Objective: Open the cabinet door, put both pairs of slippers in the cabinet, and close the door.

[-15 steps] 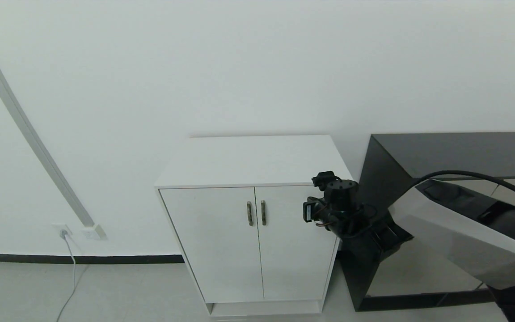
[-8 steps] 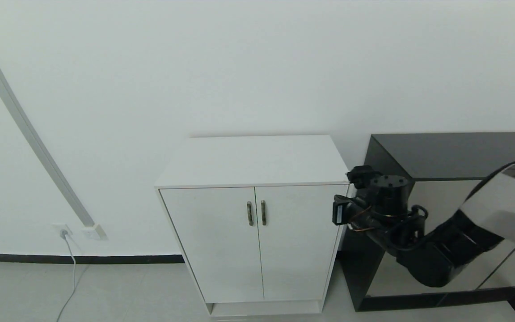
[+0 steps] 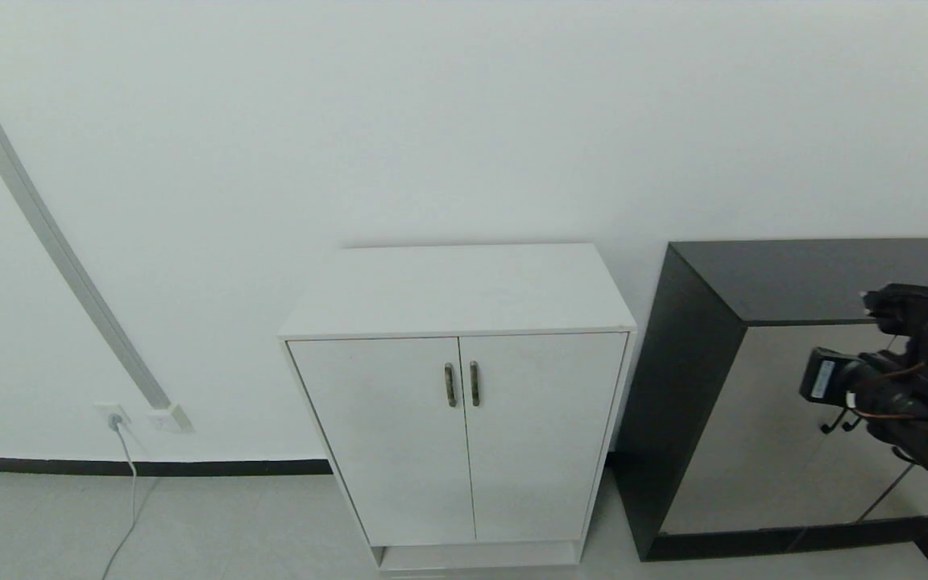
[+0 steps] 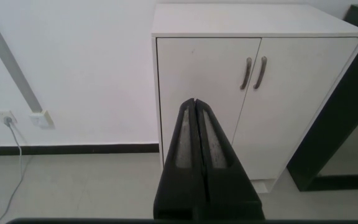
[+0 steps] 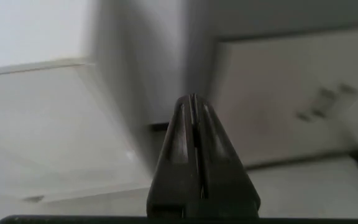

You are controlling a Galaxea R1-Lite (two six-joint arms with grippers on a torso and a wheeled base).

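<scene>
Fingers of the left gripper [image 4: 195, 102] are pressed together on nothing, aimed at the white cabinet [image 4: 241, 25]. The right gripper [image 5: 193, 99] is pinched together too. Since a second ago the right arm [image 3: 899, 387] has swung away from the cabinet's right door [image 3: 540, 435] to the black sideboard [image 3: 677, 387]. Both doors are closed, with their handles [image 3: 461, 384] side by side.

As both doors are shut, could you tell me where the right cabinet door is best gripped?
Grip the right door's vertical bar handle at mid-height, coming from the front, closing across it. It stands upright beside the centre seam, probably opposite the hinges.
</scene>
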